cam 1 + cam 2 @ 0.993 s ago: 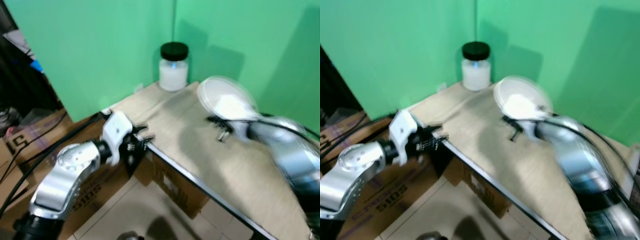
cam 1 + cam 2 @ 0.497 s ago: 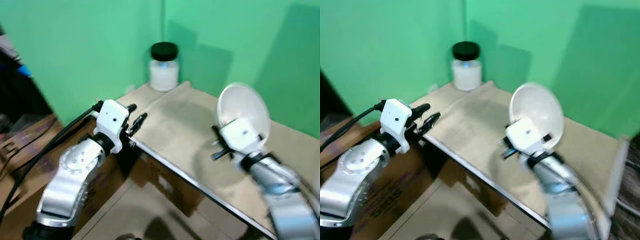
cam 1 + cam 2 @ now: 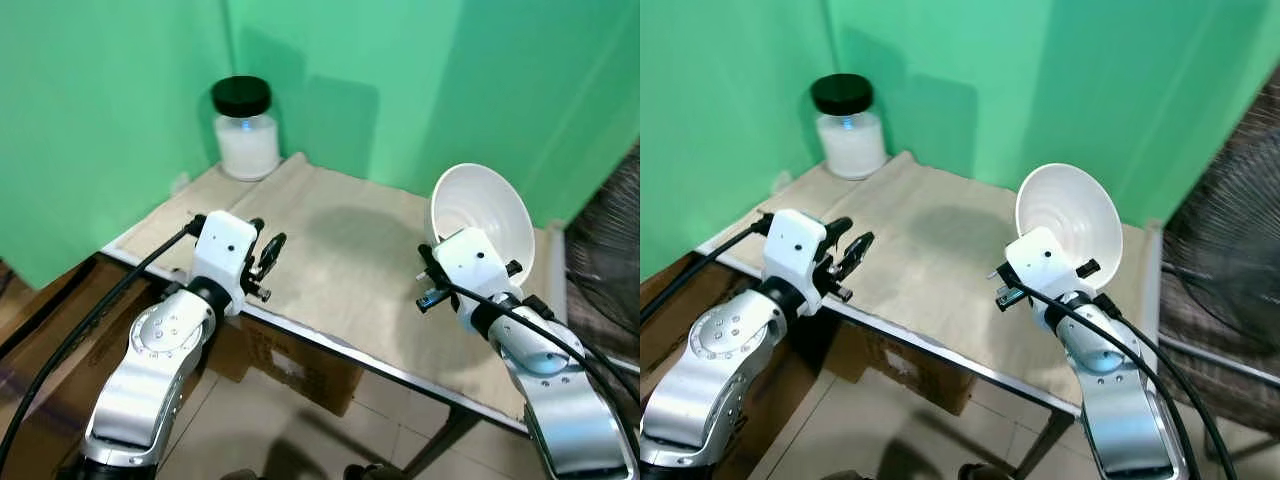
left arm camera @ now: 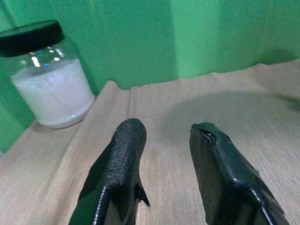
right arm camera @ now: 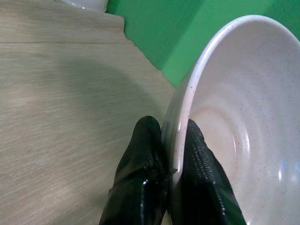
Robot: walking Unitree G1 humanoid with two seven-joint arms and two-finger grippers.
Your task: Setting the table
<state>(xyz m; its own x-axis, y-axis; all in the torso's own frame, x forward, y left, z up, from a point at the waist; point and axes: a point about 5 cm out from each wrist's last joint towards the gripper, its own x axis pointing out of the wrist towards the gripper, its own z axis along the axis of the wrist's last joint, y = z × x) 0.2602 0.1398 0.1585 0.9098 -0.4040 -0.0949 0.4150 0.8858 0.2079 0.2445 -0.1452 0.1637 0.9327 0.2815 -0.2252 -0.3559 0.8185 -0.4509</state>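
A white bowl (image 3: 480, 215) hangs tilted on edge above the right part of the table (image 3: 340, 250), its hollow facing me. My right gripper (image 5: 172, 130) is shut on the bowl's lower rim (image 5: 187, 98), one finger inside and one outside. My left gripper (image 3: 265, 243) is open with nothing between its fingers. It hovers just over the table's front left edge, pointing across the beige cloth (image 4: 197, 103).
A glass jar (image 3: 246, 128) of white powder with a black lid stands at the table's back left corner. Green walls close the back and left. A dark fan (image 3: 1230, 230) stands to the right. A cardboard box (image 3: 290, 365) sits under the table.
The camera has swung, so the whole scene has shifted left. My left gripper has moved sideways at about the same height. The right arm has drawn the bowl nearer to me.
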